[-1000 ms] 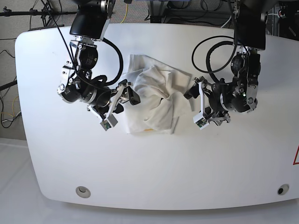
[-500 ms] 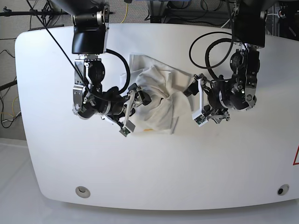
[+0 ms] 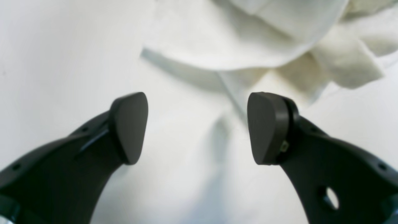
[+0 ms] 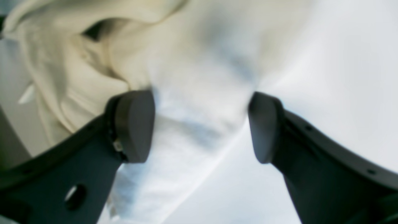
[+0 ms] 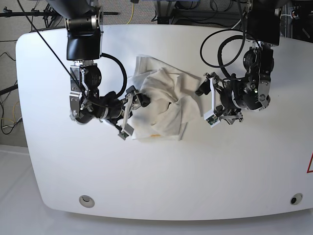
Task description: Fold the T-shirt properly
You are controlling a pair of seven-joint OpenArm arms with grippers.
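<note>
The T-shirt (image 5: 161, 105) lies crumpled in a white heap mid-table, with a small yellow-orange mark (image 5: 155, 135) at its near edge. My right gripper (image 5: 138, 100) is at the heap's left side. In the right wrist view its jaws stand open (image 4: 200, 126) with blurred white cloth (image 4: 199, 93) lying under and between the fingers (image 4: 135, 124). My left gripper (image 5: 202, 100) is just off the heap's right side. It is open (image 3: 197, 129) over bare table, and the shirt's folds (image 3: 248, 37) lie just ahead of its fingertips (image 3: 267, 130).
The white table (image 5: 161, 171) ends in a rounded front edge with a round fitting (image 5: 87, 200) at the left and another (image 5: 293, 199) at the right. Black cables (image 5: 220, 54) loop above the arms at the back.
My right arm has swung in and turned, bringing its open gripper onto the shirt's left edge. The left arm has shifted slightly up and back, still open.
</note>
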